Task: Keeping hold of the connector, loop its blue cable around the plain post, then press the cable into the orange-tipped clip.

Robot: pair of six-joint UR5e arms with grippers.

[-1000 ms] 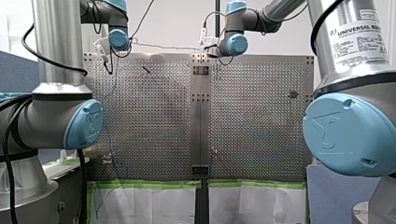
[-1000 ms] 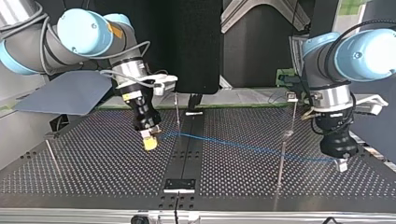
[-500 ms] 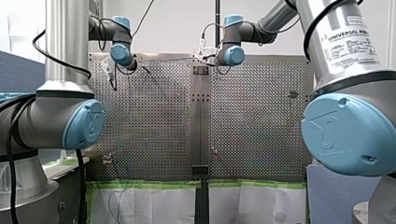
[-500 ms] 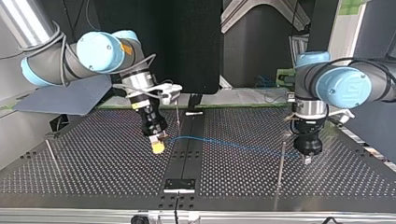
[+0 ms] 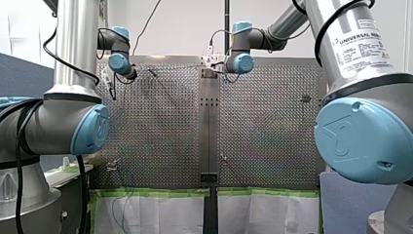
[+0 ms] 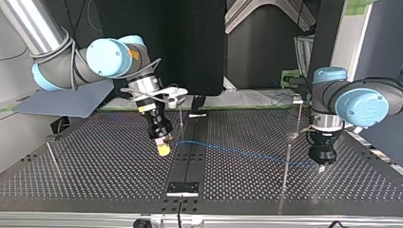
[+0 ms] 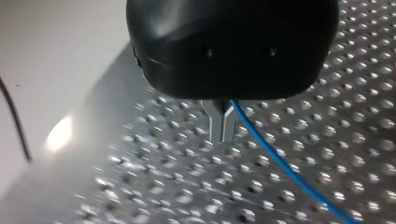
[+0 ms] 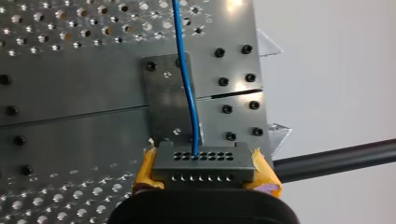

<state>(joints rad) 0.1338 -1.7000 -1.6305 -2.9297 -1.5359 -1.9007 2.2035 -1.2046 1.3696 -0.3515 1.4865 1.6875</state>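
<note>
My right gripper [image 8: 204, 171] is shut on a grey connector [image 8: 204, 161] with rows of holes, held between its yellow pads [image 8: 145, 171]. The blue cable [image 8: 186, 79] leaves the connector over the table's centre plate. In the top view my right gripper [image 6: 163, 148] hangs left of the centre strip, and the blue cable [image 6: 237, 152] stretches low over the table to my left gripper [image 6: 321, 166]. It passes a thin plain post [image 6: 286, 166] just left of that gripper. My left gripper [image 7: 222, 135] has its metal fingers shut, with the blue cable [image 7: 280, 163] coming out beside them.
A second post [image 6: 298, 116] with a small fitting on top stands behind the plain one. Another thin post [image 6: 179, 114] rises near the centre strip, and a slanted rod [image 6: 52, 159] stands at the top view's left. The perforated table [image 6: 104, 175] carries a bracket [image 6: 182, 188] at its near edge.
My left gripper swung towards the top view's left with the cable end, then settled back a little right, beside the plain post. My right gripper drifted slightly towards the centre strip.
</note>
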